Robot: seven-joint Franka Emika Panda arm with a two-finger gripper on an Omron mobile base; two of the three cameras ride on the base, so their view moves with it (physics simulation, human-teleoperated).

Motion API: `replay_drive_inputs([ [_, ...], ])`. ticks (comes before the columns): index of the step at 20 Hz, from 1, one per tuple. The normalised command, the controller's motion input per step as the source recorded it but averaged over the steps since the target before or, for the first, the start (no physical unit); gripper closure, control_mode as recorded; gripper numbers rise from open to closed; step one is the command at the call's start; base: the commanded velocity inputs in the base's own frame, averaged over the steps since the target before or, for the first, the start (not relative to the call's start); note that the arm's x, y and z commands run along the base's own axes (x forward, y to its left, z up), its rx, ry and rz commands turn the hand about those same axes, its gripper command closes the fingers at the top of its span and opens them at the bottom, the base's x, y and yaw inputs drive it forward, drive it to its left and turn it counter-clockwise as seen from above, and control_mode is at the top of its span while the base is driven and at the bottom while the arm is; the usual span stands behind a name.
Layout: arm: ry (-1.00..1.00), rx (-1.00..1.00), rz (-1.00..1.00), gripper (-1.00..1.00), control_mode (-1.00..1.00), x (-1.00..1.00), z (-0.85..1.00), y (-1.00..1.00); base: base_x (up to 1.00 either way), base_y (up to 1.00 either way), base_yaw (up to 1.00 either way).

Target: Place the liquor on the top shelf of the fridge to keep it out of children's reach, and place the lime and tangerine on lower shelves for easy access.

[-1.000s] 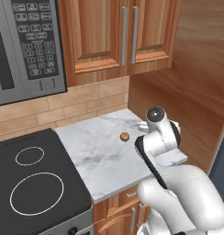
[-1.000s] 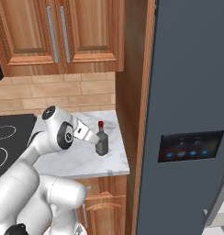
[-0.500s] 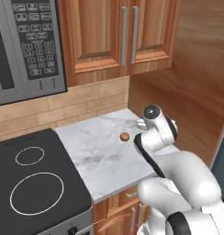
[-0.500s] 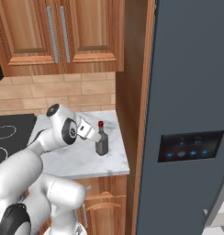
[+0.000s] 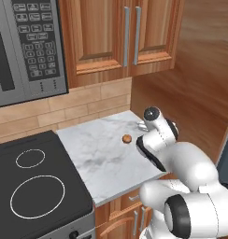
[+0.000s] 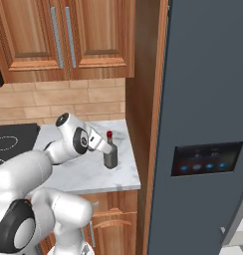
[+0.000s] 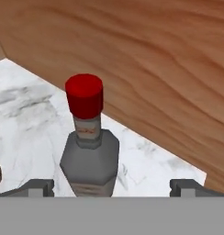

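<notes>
**Liquor upright on the marble desk, hand spread before it**

Here the liquor (image 7: 89,151) stands upright in the centre of the hand view, its red cap just above mid-frame and its grey shoulders low in the picture. The two dark fingertips (image 7: 36,187) rise at the bottom left and bottom right, well apart, with the bottle's body between them in the picture; the hand (image 7: 111,188) is open and grips nothing. Whether the tips have reached the glass cannot be told from this angle.

The right base view gives the side-on picture: the liquor (image 6: 110,152) sits at centre frame on the white marble desk (image 6: 93,174), near its right edge, with the arm's wrist reaching toward it from the left. The hand itself is plain to see there beside the bottle.

The left base view adds the tangerine (image 5: 127,138), a small orange-brown ball lying alone on the desk (image 5: 97,158) just right of centre, close beside the arm's upper joint. In the hand view a brown sliver at the left edge, low down, may be that same fruit; too little shows to be sure.

The fridge (image 6: 203,114) takes the right half of the right base view, its door shut, the black panel with blue lights at the lower right. A wooden side wall (image 7: 155,69) stands behind the bottle, and wooden cabinets (image 5: 120,37) hang across the top of both base views.
</notes>
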Motion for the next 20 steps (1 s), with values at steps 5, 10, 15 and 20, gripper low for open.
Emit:
replay_drive_inputs([
  [5, 0.00, 0.00, -0.02, -1.00, -1.00, 0.20, -0.19, -0.08, 0.00, 0.00, 0.00],
  [10, 0.00, 0.00, -0.02, -1.00, -1.00, 0.19, -0.20, -0.06, 0.00, 0.00, 0.00],
  [15, 0.00, 0.00, -0.02, -1.00, -1.00, 0.18, -0.19, -0.06, 0.00, 0.00, 0.00],
  [20, 0.00, 0.00, -0.02, -1.00, -1.00, 0.19, -0.18, -0.06, 0.00, 0.00, 0.00],
])
